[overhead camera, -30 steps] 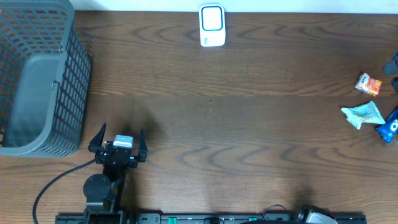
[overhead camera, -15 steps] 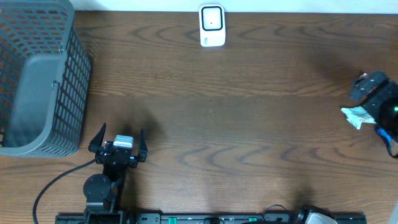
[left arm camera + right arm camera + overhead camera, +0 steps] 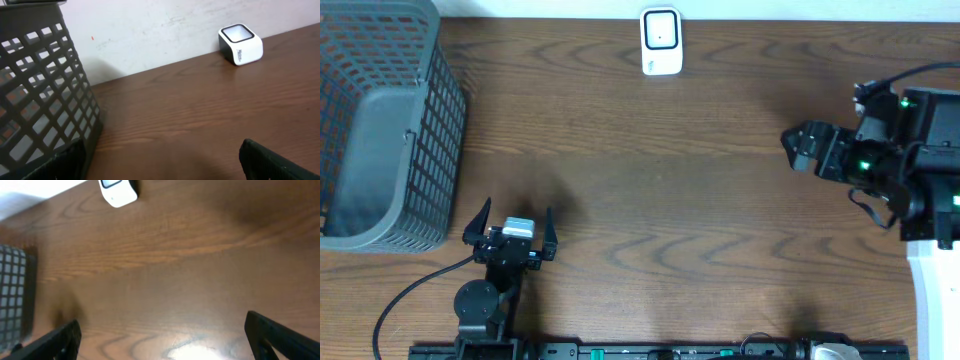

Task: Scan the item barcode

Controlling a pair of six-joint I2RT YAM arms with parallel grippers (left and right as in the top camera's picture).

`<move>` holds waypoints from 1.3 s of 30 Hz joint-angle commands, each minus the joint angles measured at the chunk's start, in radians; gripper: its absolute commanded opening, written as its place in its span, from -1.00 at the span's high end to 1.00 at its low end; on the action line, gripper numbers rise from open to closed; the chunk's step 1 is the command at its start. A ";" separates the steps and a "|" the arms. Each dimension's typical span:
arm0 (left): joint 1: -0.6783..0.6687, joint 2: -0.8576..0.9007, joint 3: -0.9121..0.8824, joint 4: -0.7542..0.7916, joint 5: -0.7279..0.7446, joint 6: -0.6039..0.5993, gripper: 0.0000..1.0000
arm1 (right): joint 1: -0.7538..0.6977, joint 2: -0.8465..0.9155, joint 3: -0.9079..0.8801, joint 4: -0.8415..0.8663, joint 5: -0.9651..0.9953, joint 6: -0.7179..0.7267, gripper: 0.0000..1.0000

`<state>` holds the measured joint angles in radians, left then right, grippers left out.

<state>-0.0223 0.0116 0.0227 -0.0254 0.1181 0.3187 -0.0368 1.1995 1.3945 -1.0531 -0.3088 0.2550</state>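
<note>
The white barcode scanner [image 3: 661, 40] stands at the table's far edge, centre; it also shows in the left wrist view as the scanner [image 3: 241, 44] and in the right wrist view as the scanner [image 3: 118, 191]. No item shows in any view; the right arm covers the table's right side. My right gripper [image 3: 798, 148] points left above bare wood, open and empty, as the right gripper [image 3: 162, 340] confirms. My left gripper [image 3: 510, 222] rests near the front left, open and empty, seen also as the left gripper [image 3: 160, 165].
A grey mesh basket [image 3: 380, 130] fills the far left corner, close to the left gripper; the basket [image 3: 40, 90] looms in the left wrist view. The left arm's cable [image 3: 400, 295] trails along the front edge.
The right arm has swung in from the right edge and moved left, now covering the small packets that lay at the table's right side. The left arm has not moved.
</note>
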 commanded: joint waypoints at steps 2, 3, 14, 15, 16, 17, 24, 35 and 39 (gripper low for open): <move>-0.002 -0.008 -0.019 -0.023 0.019 -0.201 -0.95 | 0.084 -0.003 -0.071 0.158 0.236 0.042 -0.99; -0.002 -0.008 -0.019 -0.023 0.019 -0.225 -0.96 | 0.097 -0.003 -0.082 0.193 0.304 0.055 -0.99; -0.002 -0.008 -0.019 -0.026 0.007 -0.285 -0.96 | 0.154 0.008 -0.179 0.767 0.615 -0.072 -0.98; -0.002 -0.008 -0.019 -0.026 -0.010 -0.310 -0.94 | 0.155 0.011 -0.179 0.781 0.615 -0.106 -0.98; -0.002 -0.008 -0.019 -0.026 -0.019 -0.319 -0.96 | 0.155 0.011 -0.179 0.780 0.615 -0.127 -0.99; -0.002 -0.008 -0.019 -0.029 -0.026 -0.321 -0.96 | 0.154 0.011 -0.179 0.779 0.616 -0.141 -0.98; -0.002 -0.007 -0.019 -0.037 -0.026 -0.320 -0.96 | 0.155 0.011 -0.179 0.779 0.589 -0.136 -0.99; -0.002 -0.007 -0.019 -0.037 -0.025 -0.320 -0.96 | 0.154 0.011 -0.179 0.561 0.523 -0.145 -0.99; -0.002 -0.007 -0.019 -0.037 -0.025 -0.320 -0.96 | 0.154 0.011 -0.179 0.522 0.560 -0.149 -0.99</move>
<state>-0.0223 0.0109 0.0227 -0.0311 0.0975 0.0029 0.1093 1.2049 1.2156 -0.5362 0.2218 0.1211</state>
